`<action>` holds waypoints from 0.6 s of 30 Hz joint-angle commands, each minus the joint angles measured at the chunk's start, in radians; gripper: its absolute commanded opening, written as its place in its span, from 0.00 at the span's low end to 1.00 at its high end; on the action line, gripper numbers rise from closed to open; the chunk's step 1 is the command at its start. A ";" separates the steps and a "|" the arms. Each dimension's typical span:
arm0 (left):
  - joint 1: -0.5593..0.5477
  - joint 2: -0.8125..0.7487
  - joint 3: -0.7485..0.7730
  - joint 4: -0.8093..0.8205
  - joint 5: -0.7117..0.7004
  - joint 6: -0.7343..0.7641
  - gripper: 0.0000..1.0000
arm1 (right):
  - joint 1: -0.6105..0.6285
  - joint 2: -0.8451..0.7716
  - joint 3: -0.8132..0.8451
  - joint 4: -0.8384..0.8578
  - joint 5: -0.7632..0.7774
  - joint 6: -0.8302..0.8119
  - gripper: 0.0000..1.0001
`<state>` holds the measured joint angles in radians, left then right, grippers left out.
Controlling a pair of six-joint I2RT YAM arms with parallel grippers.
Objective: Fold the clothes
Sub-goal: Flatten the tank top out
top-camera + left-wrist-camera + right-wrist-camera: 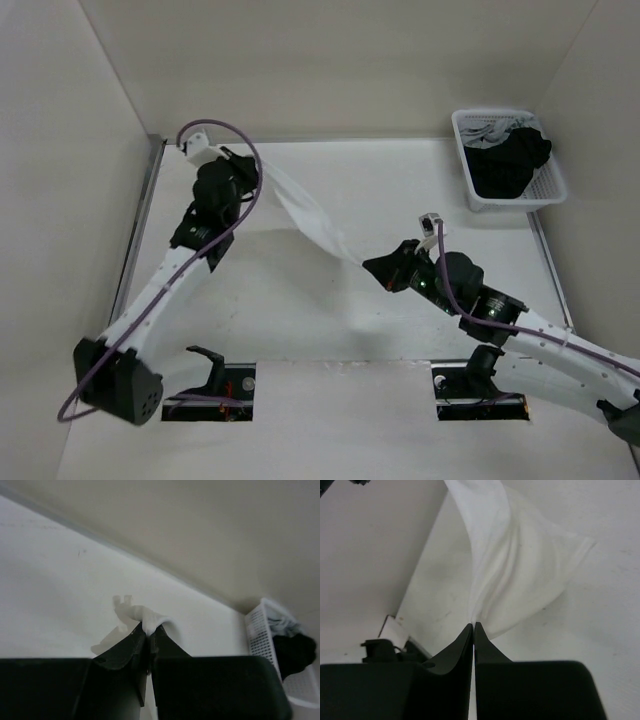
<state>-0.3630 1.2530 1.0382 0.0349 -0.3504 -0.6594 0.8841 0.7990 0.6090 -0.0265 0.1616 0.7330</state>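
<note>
The white thin-fabric camisole top (312, 222) is not folded yet. It hangs as a taut, twisted band above the pale table (400, 180), off to the left of the white plastic lattice basket (462, 155) and well apart from it. The band slopes from a high end far left of the basket to a lower end nearer the basket's front corner. The left gripper (149, 630) holds the far end, its jaws pressed together on a bunched edge of the cloth, and a small twist of white fabric pokes out past the tips. The right gripper (473, 626) holds the near end, its jaws closed tight on a gathered corner from which the cloth fans out in soft creases. No crease line, doubled layer or flattened panel shows in any view, so I judge the work to be at an early stage: the top is picked up and stretched out between the two arms, and nothing more. Laying it flat on the table to the left of the basket, smoothing it, dealing with the straps and making the folds all appear to be left to do. The black garments (510, 165) heaped inside the basket lie untouched.
</note>
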 commanded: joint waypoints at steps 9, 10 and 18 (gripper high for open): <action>-0.011 -0.307 0.066 -0.147 -0.111 0.109 0.04 | 0.321 -0.009 0.161 0.006 0.115 -0.075 0.05; -0.015 -0.276 0.077 -0.145 -0.105 0.119 0.04 | 0.304 -0.007 0.152 0.017 0.113 -0.073 0.05; -0.021 0.256 0.161 0.058 0.079 0.129 0.06 | 0.017 0.120 -0.040 0.140 0.015 -0.001 0.05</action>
<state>-0.3809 1.3140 1.1461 0.0246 -0.3820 -0.5575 0.9703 0.8726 0.6319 0.0391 0.2165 0.7013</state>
